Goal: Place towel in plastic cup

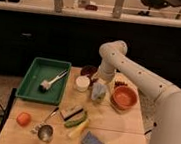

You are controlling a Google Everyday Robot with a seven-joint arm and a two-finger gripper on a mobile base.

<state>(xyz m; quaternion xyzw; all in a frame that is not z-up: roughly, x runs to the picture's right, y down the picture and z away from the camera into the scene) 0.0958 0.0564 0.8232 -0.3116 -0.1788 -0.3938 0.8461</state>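
My gripper hangs at the end of the white arm, pointing down at the middle of the wooden table, open. Directly under it, touching or nearly touching the fingertips, stands the towel, a pale grey-blue bunch between the white round container and the orange bowl. The plastic cup is hidden; I cannot tell whether it sits under the towel.
An orange bowl is just right of the towel, with a white round container and a dark bowl to its left. A green tray holds a brush. Nearer the front lie a blue pad, a metal scoop, an orange fruit and green and yellow items.
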